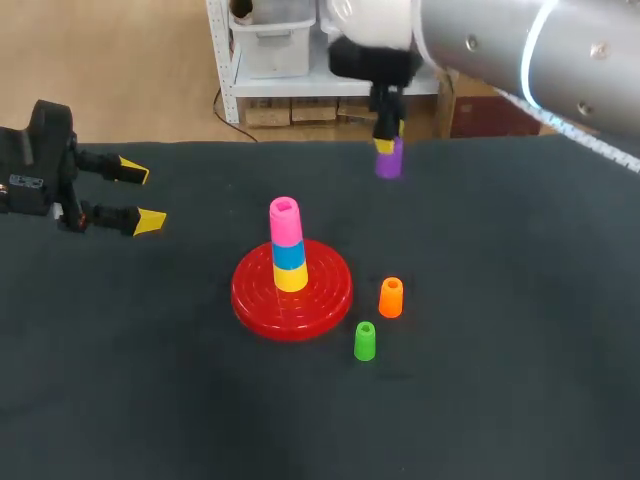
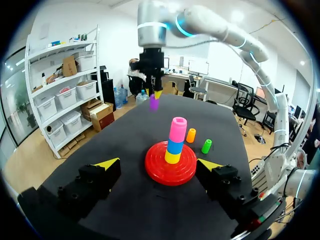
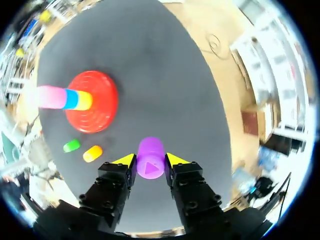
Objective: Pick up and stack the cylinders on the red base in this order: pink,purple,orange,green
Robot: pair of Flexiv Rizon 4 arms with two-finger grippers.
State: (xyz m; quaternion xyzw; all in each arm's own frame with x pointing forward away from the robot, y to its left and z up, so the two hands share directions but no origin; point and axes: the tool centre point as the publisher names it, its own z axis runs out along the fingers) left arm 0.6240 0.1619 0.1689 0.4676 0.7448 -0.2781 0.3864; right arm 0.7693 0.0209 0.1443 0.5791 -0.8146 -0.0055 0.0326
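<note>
The red base holds a stack: yellow, then blue, with the pink cylinder on top. My right gripper is shut on the purple cylinder, at the table's far side behind the base. The orange cylinder and the green cylinder stand on the table right of the base. My left gripper is open at the far left, holding nothing.
The dark table has bare cloth in front of and to the left of the base. Its far edge lies just behind the purple cylinder.
</note>
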